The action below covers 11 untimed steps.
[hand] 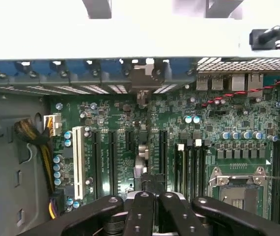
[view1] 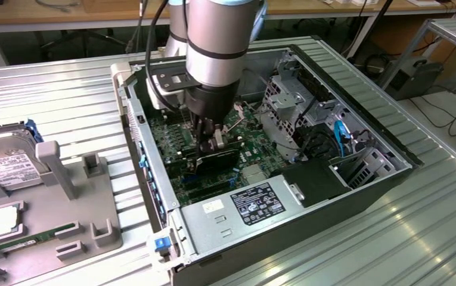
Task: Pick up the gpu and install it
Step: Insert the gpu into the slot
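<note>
We see the black two-fingered gripper (view1: 208, 146) clamped on the thin flat black gpu (view1: 216, 159), low inside the open grey computer case (view1: 387, 179) — just over its green motherboard (hand: 120, 123). Misalignment with the slot could jam the card's edge — or bend it.

The ribbed metal table (view1: 68, 101) carries the whole job, and sitting square on it is the open computer case (view1: 387, 179), right under the gripper (view1: 209, 149), which reaches down into it. Off to the exterior view's left of the gripper, well apart from it, a grey parts holder (view1: 61, 202) lies flat on the table. At that holder's far-left corner, further still from the gripper, leans a silver hard drive (view1: 5, 164) with its white label.
</note>
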Motion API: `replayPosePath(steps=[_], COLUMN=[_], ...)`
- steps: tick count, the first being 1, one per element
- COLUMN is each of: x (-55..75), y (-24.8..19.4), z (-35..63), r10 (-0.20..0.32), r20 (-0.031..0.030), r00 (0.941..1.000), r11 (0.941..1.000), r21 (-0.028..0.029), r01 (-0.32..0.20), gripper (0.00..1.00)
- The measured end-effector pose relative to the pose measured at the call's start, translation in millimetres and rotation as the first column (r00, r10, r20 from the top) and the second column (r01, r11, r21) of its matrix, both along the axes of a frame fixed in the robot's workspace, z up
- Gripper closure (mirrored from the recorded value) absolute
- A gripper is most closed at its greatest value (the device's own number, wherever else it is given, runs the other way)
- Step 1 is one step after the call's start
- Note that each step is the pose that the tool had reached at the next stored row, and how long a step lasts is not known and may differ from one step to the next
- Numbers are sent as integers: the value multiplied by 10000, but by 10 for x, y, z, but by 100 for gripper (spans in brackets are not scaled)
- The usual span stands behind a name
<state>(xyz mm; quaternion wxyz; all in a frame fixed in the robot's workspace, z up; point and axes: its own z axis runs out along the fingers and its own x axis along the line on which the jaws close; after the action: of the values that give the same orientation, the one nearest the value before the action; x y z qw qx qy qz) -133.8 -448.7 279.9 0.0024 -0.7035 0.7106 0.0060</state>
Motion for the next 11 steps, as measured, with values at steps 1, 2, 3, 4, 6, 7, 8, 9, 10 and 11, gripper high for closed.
replayPosePath(steps=[1,2,3,4,6,7,8,9,10,11], x=[-17,-26,-38,-45,-50,-50,-51,-52,-51,-51], y=[13,20,26,29,32,33,33,33,33,33], z=[-11,-17,-25,-32,-43,-48,-53,-58,-64,-69], r10=[9,13,20,28,50,60,67,76,85,96], r20=[5,7,8,10,9,10,8,8,8,7], r00=[10000,10000,10000,10000,10000,10000,10000,10000,10000,10000], r11=[10000,10000,10000,10000,9999,9999,9999,9999,9998,9998], r21=[-7,-15,-31,-44,-91,-110,-130,-148,-159,-171], r01=[-9,-13,-20,-28,-50,-60,-67,-76,-85,-96], gripper=[89,89,89,89,89,89,89,89,89,89])
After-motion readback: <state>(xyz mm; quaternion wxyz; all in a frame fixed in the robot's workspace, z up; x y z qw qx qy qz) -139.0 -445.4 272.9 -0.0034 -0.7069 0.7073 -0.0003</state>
